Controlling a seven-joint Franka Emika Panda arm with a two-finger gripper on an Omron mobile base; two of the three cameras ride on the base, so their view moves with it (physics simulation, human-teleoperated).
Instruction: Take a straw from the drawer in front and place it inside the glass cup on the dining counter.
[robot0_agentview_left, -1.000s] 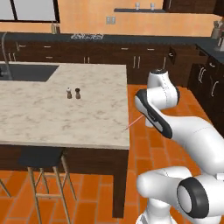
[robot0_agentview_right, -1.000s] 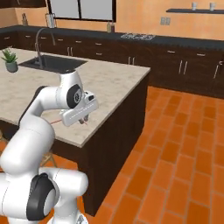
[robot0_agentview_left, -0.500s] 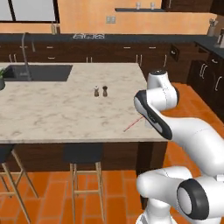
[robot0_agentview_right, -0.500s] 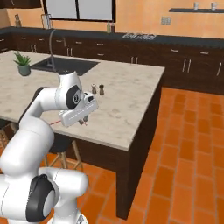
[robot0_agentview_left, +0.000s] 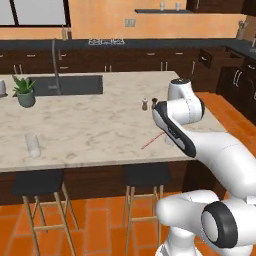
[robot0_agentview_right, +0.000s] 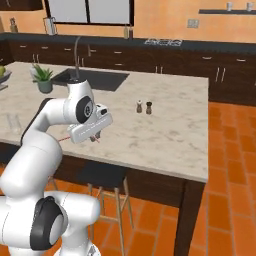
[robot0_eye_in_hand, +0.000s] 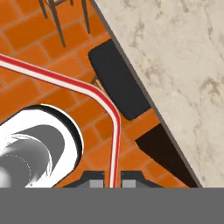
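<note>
Since the earlier frames the whole scene has slid sideways in both base views, so the camera has moved with the base; the arm's pose looks the same.

Left base view: the counter (robot0_agentview_left: 100, 120) spans the middle, with its dark sink (robot0_agentview_left: 70, 85) and tap (robot0_agentview_left: 55, 62) at the far side. The cup (robot0_agentview_left: 32, 145) stands upright near the near-left edge, well apart from the arm. A potted plant (robot0_agentview_left: 24, 91) sits by the sink, and two shakers (robot0_agentview_left: 148, 104) stand close to the arm's wrist. The straw (robot0_agentview_left: 153, 140) shows as a thin red line slanting down to the left from under the hand, over the counter's near-right part. An open drawer (robot0_agentview_left: 212, 56) juts from the far dark cabinets at upper right. Two stools (robot0_agentview_left: 37, 182) stand under the counter's near edge.

Right base view: the gripper (robot0_agentview_right: 95, 136) hangs under the white hand above the counter's near edge. The straw pokes out as a short red line to the left of the hand, roughly level. The cup stands at the far left edge of the view, faint.

Hand view: the fingers (robot0_eye_in_hand: 96, 181) are clamped together on the straw, which rises straight up between them, bends, then runs long toward the upper left over the orange floor and a stool seat.
</note>
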